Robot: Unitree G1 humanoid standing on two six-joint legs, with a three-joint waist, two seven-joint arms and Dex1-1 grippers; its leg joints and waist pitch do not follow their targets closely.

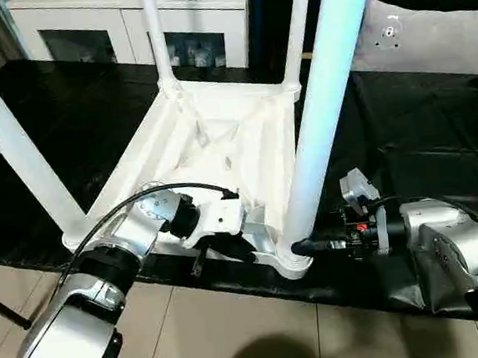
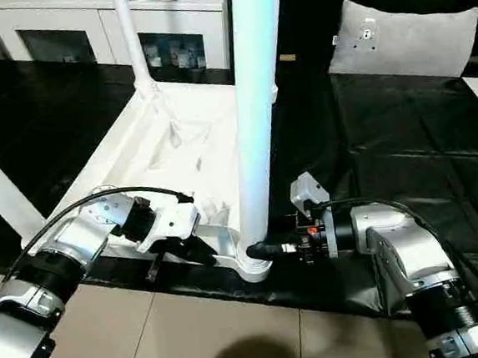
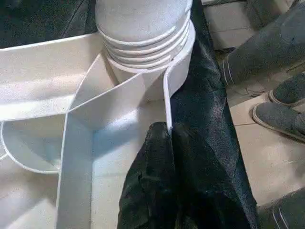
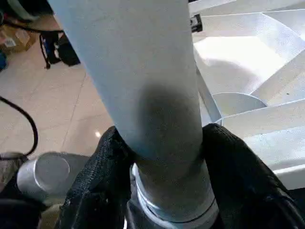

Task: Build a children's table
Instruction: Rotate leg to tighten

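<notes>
White leg (image 1: 322, 121) — right tool (image 4: 159, 191) clasps its base — stands socketed.

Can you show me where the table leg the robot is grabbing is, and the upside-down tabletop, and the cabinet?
table leg (image 1: 321, 113), left eye view, middle of the near tube.
tabletop (image 1: 219, 139), left eye view, ribbed underside.
cabinet (image 1: 138, 24), left eye view, white front between the glass doors.
</notes>
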